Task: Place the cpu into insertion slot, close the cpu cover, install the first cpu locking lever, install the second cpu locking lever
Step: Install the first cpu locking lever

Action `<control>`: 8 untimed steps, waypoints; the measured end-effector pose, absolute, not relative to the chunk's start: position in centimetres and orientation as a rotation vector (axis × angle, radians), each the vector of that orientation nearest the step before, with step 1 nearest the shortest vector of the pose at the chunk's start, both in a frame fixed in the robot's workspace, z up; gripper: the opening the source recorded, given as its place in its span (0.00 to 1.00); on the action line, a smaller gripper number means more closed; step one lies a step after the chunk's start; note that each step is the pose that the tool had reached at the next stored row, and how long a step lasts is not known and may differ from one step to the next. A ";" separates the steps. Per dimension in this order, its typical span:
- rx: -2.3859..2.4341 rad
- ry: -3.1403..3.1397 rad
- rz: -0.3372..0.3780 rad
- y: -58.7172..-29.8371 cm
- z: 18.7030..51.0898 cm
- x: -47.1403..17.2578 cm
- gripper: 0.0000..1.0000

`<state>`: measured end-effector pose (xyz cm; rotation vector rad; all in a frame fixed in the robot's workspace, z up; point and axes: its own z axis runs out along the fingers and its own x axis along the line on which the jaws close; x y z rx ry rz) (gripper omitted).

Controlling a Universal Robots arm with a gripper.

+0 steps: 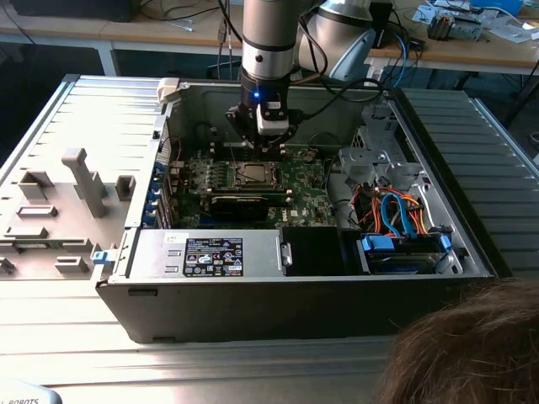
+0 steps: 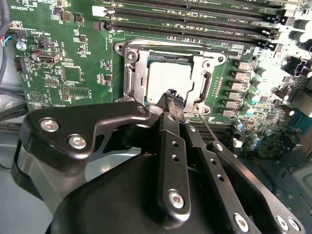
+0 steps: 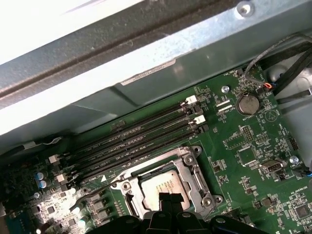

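As it sits, cpu [image 2: 165, 78] looks silver-grey (dull).

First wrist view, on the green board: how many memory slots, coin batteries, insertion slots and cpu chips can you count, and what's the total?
memory slots: 4
coin battery: 1
insertion slot: 1
cpu: 1
Total: 7

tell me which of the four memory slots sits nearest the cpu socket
The last memory slot, right beside the insertion slot and farthest from the case wall.
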<state>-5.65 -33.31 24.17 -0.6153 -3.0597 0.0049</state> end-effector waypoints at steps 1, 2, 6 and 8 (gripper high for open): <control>-0.612 -3.060 0.005 -33.3 24.2 -5.6 0.11; -0.609 -3.061 0.005 -33.3 24.2 -5.6 0.11; -0.581 -3.066 0.005 -33.3 24.2 -5.6 0.11; -0.573 -3.068 0.005 -33.3 24.2 -5.6 0.11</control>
